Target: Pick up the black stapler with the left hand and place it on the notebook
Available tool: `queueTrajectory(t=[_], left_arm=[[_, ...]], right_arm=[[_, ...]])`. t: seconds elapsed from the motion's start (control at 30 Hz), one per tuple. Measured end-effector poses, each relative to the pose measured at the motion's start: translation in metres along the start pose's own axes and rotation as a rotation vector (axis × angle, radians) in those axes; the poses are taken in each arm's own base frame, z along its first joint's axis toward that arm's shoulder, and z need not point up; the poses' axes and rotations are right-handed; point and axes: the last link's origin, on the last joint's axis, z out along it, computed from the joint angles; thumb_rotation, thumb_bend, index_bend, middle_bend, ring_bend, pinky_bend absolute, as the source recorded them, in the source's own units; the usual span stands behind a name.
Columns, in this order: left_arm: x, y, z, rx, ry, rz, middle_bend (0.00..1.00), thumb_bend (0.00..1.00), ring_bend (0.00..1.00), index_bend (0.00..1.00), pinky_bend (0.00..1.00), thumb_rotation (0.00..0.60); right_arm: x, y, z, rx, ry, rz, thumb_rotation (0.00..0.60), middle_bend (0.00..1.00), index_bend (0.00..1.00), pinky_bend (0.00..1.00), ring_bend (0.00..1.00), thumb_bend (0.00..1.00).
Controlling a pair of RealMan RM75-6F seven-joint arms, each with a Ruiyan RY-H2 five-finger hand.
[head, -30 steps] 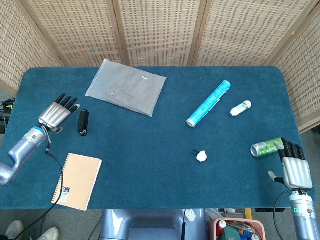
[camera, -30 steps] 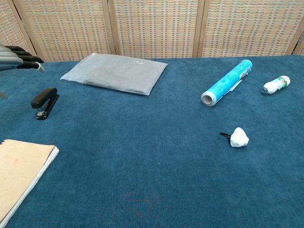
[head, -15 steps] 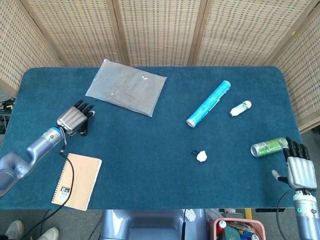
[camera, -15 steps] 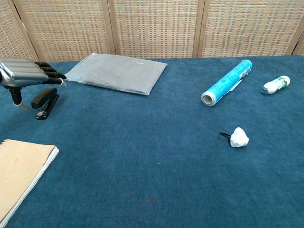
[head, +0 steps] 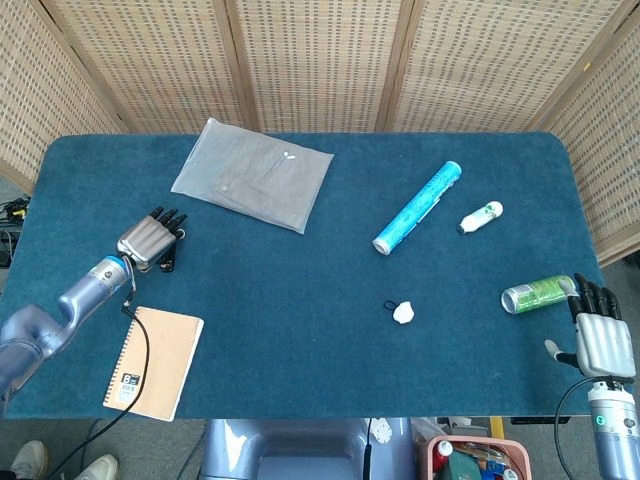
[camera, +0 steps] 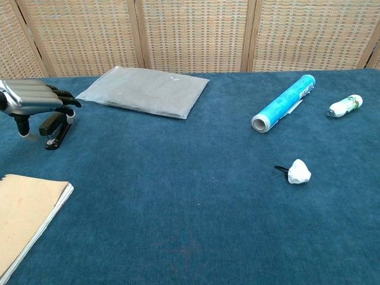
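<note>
The black stapler (head: 168, 261) (camera: 54, 132) lies on the blue table at the left, mostly covered in the head view by my left hand (head: 150, 240) (camera: 32, 98). That hand hovers just over it with fingers stretched forward and slightly bent down around its top; I cannot tell whether they touch it. The stapler still rests on the cloth. The tan spiral notebook (head: 155, 362) (camera: 24, 217) lies flat near the front left edge, a short way nearer than the stapler. My right hand (head: 597, 335) stays at the front right edge, fingers straight, holding nothing.
A grey flat pouch (head: 253, 173) (camera: 145, 91) lies behind the stapler. A blue roll (head: 417, 207), a white bottle (head: 481, 216), a green can (head: 535, 293) and a small white object (head: 403, 312) occupy the right half. A wicker screen stands behind the table.
My left hand has moved right from beside the stapler to above it and lowered, fingers bending over it. The right hand has moved slightly to the right.
</note>
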Motion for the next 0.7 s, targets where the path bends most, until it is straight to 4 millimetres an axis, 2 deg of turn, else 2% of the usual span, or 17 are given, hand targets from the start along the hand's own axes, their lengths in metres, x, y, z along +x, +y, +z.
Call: queueTrajectory(t=[0.1,0.27,0.33,0.47,0.7], left_arm=[[-0.003,0.002,0.001,0.001,-0.006,0.001,0.19,0.29,0.06,0.41,0.20,0.600],[-0.005,0.004,0.004,0.009,0.004,0.002,0.33,0.47,0.20,0.57,0.34,0.600],[-0.005,0.005,0.005,0.012,0.013,0.003,0.37,0.50,0.24,0.62,0.37,0.600],[-0.005,0.011,0.006,0.008,0.044,0.004,0.46,0.51,0.33,0.72,0.43,0.600],[-0.001,0.019,0.005,-0.017,0.114,-0.001,0.50,0.53,0.36,0.74,0.45,0.600]], right_arm=[[0.000,0.000,0.000,0.001,0.002,0.000,0.600,0.00,0.00,0.00,0.00,0.17],[0.000,0.000,0.001,0.002,0.004,0.001,0.600,0.00,0.00,0.00,0.00,0.17],[0.000,0.000,0.001,0.003,0.005,0.001,0.600,0.00,0.00,0.00,0.00,0.17],[0.000,0.000,0.001,0.005,0.006,0.002,0.600,0.00,0.00,0.00,0.00,0.17],[0.000,0.000,0.000,0.006,0.007,0.009,0.600,0.00,0.00,0.00,0.00,0.17]])
